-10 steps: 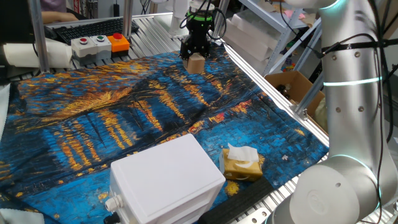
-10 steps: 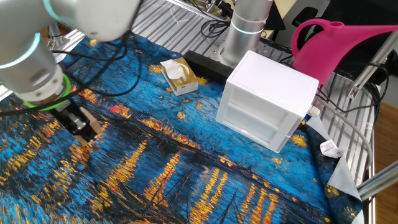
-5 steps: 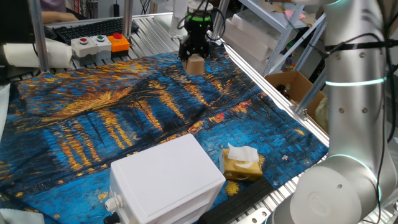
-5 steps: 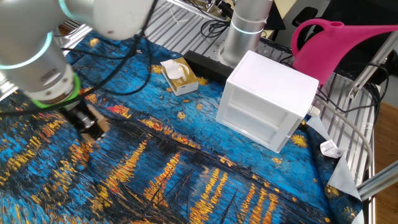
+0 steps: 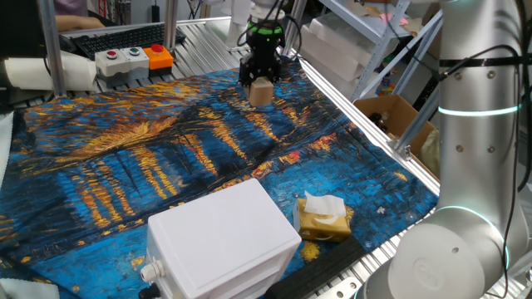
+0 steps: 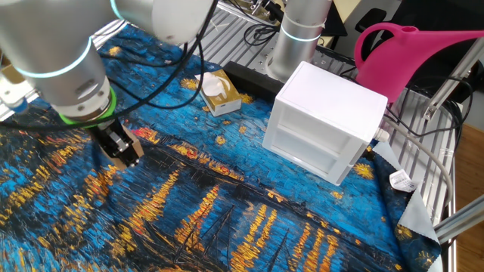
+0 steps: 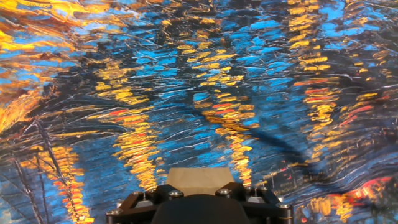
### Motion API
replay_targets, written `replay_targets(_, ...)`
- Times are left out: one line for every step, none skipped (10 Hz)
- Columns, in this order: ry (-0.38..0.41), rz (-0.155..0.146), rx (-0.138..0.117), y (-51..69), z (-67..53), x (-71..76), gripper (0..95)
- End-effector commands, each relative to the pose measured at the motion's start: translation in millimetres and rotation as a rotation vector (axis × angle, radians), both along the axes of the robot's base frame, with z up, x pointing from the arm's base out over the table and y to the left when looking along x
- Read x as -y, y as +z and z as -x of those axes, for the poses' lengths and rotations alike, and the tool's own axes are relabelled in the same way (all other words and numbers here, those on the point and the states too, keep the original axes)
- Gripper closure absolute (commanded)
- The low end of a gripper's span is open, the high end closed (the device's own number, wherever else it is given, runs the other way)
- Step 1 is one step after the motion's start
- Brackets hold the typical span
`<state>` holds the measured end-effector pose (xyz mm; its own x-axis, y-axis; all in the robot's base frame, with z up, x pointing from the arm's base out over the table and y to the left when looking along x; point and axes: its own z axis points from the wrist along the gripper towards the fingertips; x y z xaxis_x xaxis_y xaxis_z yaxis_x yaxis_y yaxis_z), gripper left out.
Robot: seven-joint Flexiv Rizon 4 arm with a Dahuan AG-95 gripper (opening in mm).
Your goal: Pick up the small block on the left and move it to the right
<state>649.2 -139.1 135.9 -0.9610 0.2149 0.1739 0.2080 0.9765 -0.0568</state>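
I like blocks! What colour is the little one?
Plain tan, like wood: the small block, clearest in one fixed view.

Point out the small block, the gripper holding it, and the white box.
small block point(image 5: 261, 91), one fixed view: its front face.
gripper point(image 5: 259, 80), one fixed view: between the fingertips, shut on the block.
white box point(image 6: 327, 113), the other fixed view: its top face.

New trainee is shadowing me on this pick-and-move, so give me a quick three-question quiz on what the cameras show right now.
1. True or false: the gripper is shut on the small block.
2. Which object lies closest to the white plastic box?
A. the orange button box
B. the tissue packet
C. the cardboard box
3. Fill in: beyond the white plastic box, off the cloth, stands a pink ____.

Key
1. True; the block sits between the fingers, above the cloth.
2. B
3. watering can
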Motion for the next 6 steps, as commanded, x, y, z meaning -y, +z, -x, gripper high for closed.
replay_targets(-0.014,0.006,0.01,-3.7,4.3,-3.2,95.0)
replay_targets(-0.016,0.006,0.01,-3.9,4.4,-3.2,95.0)
replay_targets(-0.019,0.004,0.009,-3.9,4.4,-3.2,95.0)
replay_targets(-0.02,0.003,0.008,-3.9,4.4,-3.2,95.0)
replay_targets(-0.021,0.003,0.008,-3.9,4.4,-3.2,95.0)
replay_targets(-0.018,0.004,0.009,-3.9,4.4,-3.2,95.0)
